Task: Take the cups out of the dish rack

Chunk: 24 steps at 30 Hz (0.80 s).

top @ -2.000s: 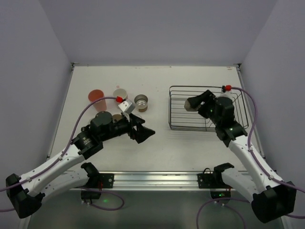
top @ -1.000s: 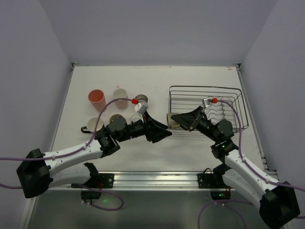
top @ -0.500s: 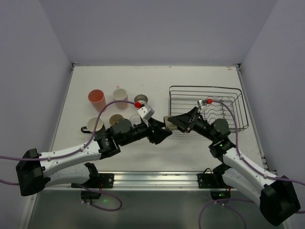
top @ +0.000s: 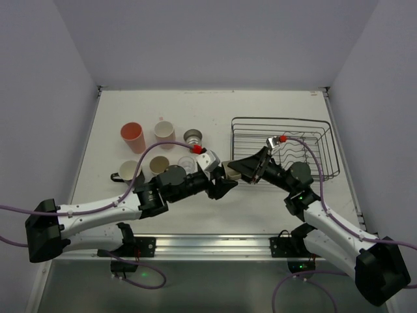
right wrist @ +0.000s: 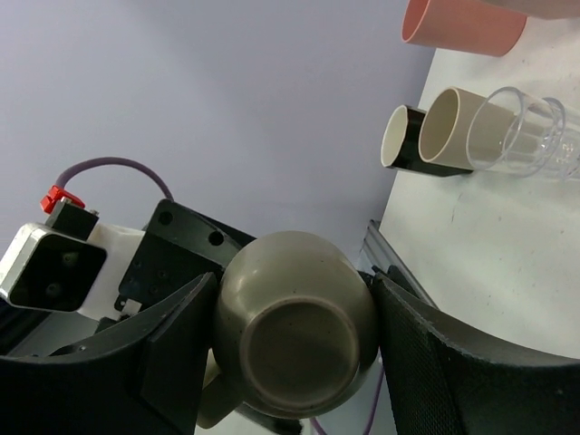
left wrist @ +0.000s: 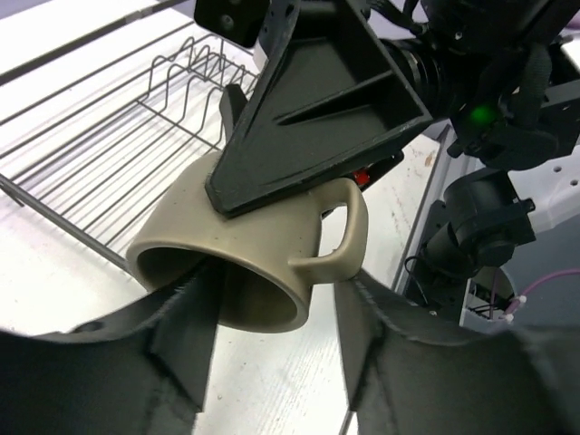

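At the left of the top view, six cups stand on the worktop (top: 215, 111): a salmon cup (top: 132, 136), a pale pink cup (top: 164, 129), a metal cup (top: 193, 137), a clear cup (top: 187, 163), a beige cup (top: 158, 165) and a pale cup with a dark handle (top: 129, 171).

Just right of them, near the frame's centre, the left tool (top: 221, 184) reaches toward the olive-grey mug (left wrist: 272, 245). Its wrist view shows its fingers (left wrist: 181, 335) about half open and closing, one at the mug's open mouth and the other outside its wall, not clamped.

The mug hangs in the air between the two tools, tipped on its side, mouth toward the left tool and handle out to one side. The right tool (top: 242, 167) grasps it across the body, its base showing between that tool's fingers (right wrist: 172, 353).

At the right, the dish rack (top: 281, 119) shows no cup in it.

The mug looks stiff, smooth and probably slippery, weighty for its size, and likely to chip if dropped. The body wall near the rim seems the best hold, since the handle would let it swing. The left tool should clench before the right tool lets go.
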{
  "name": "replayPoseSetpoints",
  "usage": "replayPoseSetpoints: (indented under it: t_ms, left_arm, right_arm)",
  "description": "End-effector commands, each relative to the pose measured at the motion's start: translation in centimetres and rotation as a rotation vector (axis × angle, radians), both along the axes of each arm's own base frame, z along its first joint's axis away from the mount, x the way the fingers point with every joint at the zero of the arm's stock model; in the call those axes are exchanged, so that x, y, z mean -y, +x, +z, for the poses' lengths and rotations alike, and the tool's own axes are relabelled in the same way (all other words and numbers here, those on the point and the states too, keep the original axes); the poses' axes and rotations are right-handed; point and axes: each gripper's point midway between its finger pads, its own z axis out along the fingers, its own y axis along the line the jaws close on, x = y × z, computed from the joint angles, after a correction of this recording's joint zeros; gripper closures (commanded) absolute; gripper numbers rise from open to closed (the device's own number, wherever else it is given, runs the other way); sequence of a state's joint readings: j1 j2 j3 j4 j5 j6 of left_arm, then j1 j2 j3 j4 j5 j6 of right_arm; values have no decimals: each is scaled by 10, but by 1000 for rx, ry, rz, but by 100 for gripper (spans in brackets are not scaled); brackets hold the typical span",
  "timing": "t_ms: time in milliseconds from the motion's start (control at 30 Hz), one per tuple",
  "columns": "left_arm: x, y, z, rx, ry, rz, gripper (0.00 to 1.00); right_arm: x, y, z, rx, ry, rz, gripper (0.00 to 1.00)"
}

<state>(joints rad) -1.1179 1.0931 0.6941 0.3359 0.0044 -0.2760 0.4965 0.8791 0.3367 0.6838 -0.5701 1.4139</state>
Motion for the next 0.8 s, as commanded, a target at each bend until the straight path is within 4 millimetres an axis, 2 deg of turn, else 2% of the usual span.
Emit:
replayPoseSetpoints:
  t_ms: [0,33,67,133,167,233,300,333,367,400,433,500,533,567,600,700,733,767]
  left_arm:
    - [6,11,22,68,-40,36,49]
    - [6,12,23,74,-45,43,54]
    - [6,16,24,77,-47,64,66]
    - [4,22,28,86,-50,95,79]
    - [4,22,30,88,-50,100,91]
    - [3,23,32,85,-50,109,99]
    - [0,24,36,75,-46,119,100]
    - [-5,24,29,49,-16,133,100]
    - [-8,24,27,35,-1,142,100]
    - [-11,23,28,23,9,148,100]
    - [-22,21,19,-16,52,173,100]
    - [-33,19,16,-53,87,198,100]
    - [-48,16,-6,-109,181,227,100]
    - [-58,13,-5,-129,194,243,100]
    - [-71,8,-18,-166,271,258,100]
    - [-95,3,-25,-241,350,327,100]
    - [-110,-3,-43,-293,435,353,100]
    - [-113,-7,-52,-321,481,354,100]
  right_arm:
    - [-3,-13,30,70,66,61,64]
    - [-4,-14,30,68,64,66,64]
    - [-4,-15,29,65,63,72,64]
    - [-4,-16,28,64,62,75,64]
    - [-4,-16,27,61,61,74,64]
    - [-4,-15,23,61,48,68,61]
    - [-4,-12,18,55,32,57,39]
    - [-4,-10,14,60,16,48,31]
    - [-4,-9,13,66,6,42,18]
    - [-4,-7,11,67,-7,33,13]
    - [-3,-4,2,59,-44,15,8]
    - [-1,0,-2,67,-77,-12,1]
    - [1,6,-12,63,-124,-49,1]
    - [3,9,-12,72,-142,-68,1]
    - [5,10,-12,84,-156,-86,1]
    - [14,20,-21,102,-240,-158,1]
    - [17,20,-24,121,-275,-174,1]
    - [21,25,-22,134,-292,-209,1]
